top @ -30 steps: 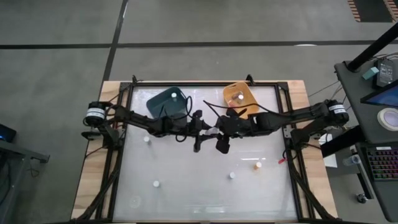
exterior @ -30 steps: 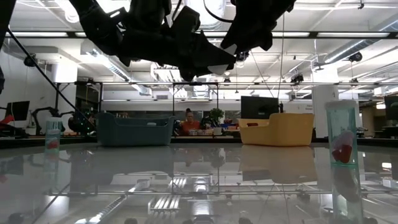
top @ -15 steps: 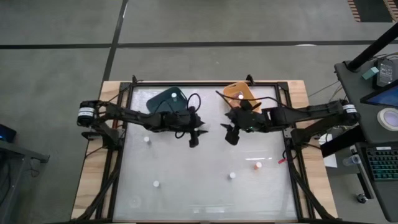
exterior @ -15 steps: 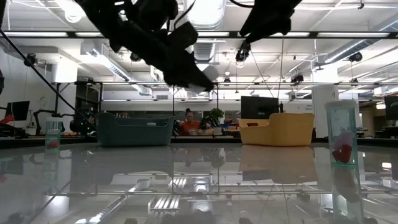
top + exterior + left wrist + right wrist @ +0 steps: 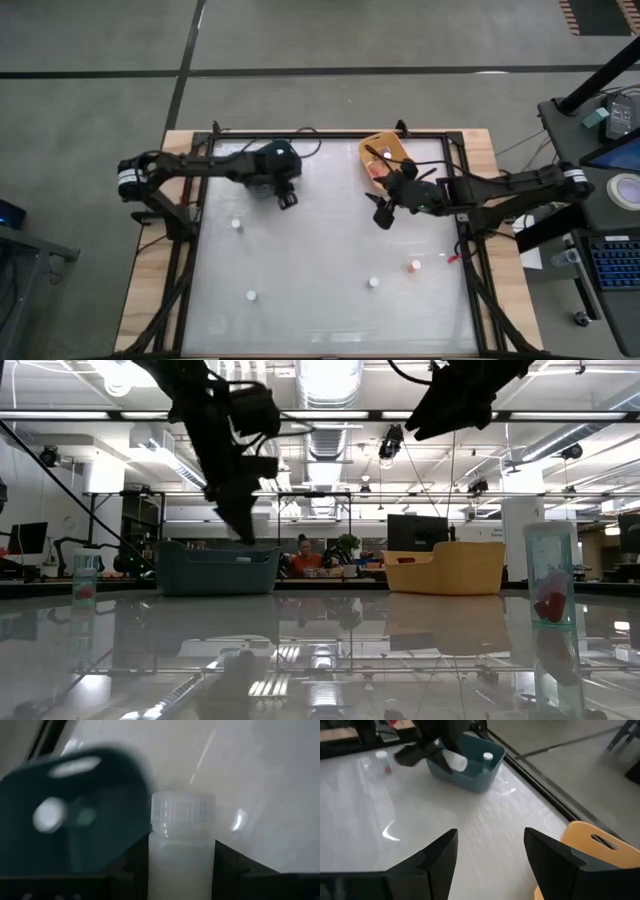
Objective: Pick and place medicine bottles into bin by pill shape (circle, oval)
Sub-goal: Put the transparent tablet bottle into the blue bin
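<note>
My left gripper (image 5: pixel 286 198) is shut on a white-capped medicine bottle (image 5: pixel 182 845), by the near right corner of the dark blue bin (image 5: pixel 265 162). It also shows in the low view (image 5: pixel 240 525) above the bin. One bottle (image 5: pixel 487 756) stands inside the blue bin. My right gripper (image 5: pixel 381 217) is open and empty, in the air just near of the yellow bin (image 5: pixel 384 152). Three white-topped bottles (image 5: pixel 236 225) (image 5: pixel 251 296) (image 5: pixel 372 282) and one orange one (image 5: pixel 414 266) stand upright on the table. My left gripper pinches the bottle's translucent body (image 5: pixel 181 870) between its two fingers (image 5: pixel 132 865). The bottle lies along the fingers, and its white ribbed cap (image 5: pixel 183 811) sticks out past their tips. The fingers slant downward. The bottle is lifted clear of the table.
A small red scrap (image 5: pixel 452 258) lies by the table's right rail. In the low view two bottles (image 5: pixel 85 575) (image 5: pixel 550 585) stand out on the table, one at the left and a nearer one at the right. The middle of the white table (image 5: pixel 320 250) is open.
My left gripper has gone from the table's middle toward the far left, to the blue bin, carrying the bottle. My right gripper has drawn away from it toward the right, to just near of the yellow bin. The bottles on the table have stayed put.
</note>
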